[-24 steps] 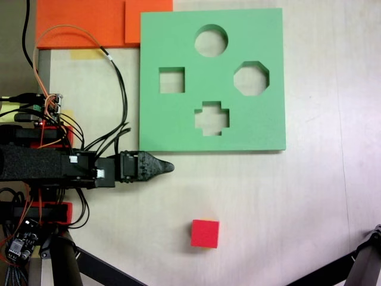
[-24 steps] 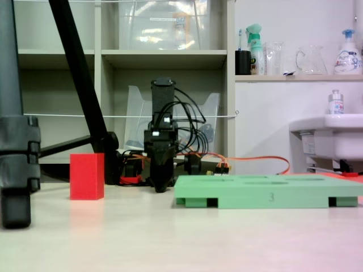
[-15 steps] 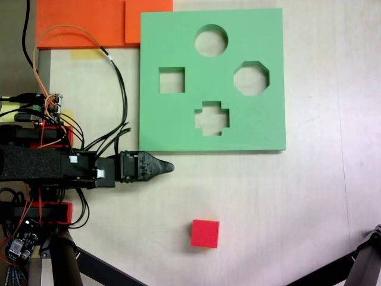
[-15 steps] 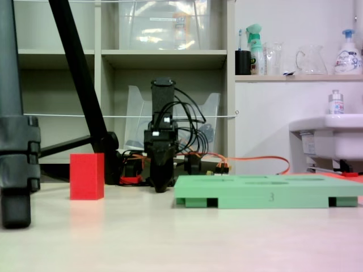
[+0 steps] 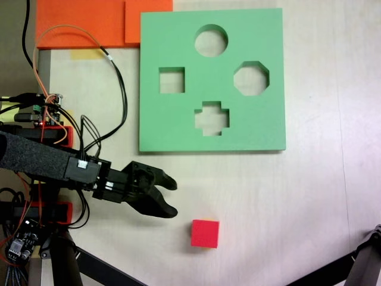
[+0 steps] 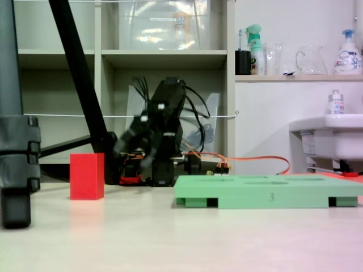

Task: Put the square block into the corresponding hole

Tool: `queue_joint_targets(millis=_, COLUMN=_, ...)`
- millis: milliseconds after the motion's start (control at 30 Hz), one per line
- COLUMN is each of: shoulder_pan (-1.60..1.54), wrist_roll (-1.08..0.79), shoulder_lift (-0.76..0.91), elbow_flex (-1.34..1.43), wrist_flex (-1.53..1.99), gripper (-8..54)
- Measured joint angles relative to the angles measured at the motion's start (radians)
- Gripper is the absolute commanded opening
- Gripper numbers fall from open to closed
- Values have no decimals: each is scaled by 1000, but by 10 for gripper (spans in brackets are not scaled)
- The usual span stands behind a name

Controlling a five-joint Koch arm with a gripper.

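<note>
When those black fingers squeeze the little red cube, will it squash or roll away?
The red cube looks like matte foam, so it probably gives slightly and weighs little. Its flat faces sit squarely on the table, so rolling seems unlikely; a nudge would more likely slide it.

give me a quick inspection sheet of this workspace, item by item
surface: pale table, bare around the block.
job's things: red square block stands on the table, apart from the green foam board; its square cutout is unfilled, like the round, octagonal and cross cutouts.
clutter: orange foam sheets at the top left of the top-down fixed view; yellow tape below them.
grippers: gripper open, angled toward the block, not touching it.
cables: black and orange wires loop beside the board's left edge.
surroundings: shelving, bottles on a ledge, a sink, black tripod legs.
</note>
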Motion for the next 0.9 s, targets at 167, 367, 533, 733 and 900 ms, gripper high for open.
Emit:
queue_joint_targets(millis=167, shoulder_pan=2, wrist_roll=250, shoulder_lift=0, elbow_flex=-423, wrist_flex=560, gripper=238)
queue_joint_targets(millis=367, shoulder_pan=72, wrist_roll=301, shoulder_lift=-167, elbow_flex=-950, wrist_flex=956, gripper=234)
queue_joint_targets(millis=533, shoulder_pan=198, wrist_roll=158, shoulder_lift=-420, elbow_flex=-1032, wrist_flex=1101, gripper=512)
queue_joint_targets(millis=733, shoulder_pan=256, wrist_roll=126, shoulder_lift=-615, elbow_flex=-1149, wrist_flex=1106, gripper=519)
queue_joint_targets(millis=900, shoulder_pan=264, wrist_roll=91, shoulder_lift=-776, elbow_flex=-1230, wrist_flex=1106, gripper=519)
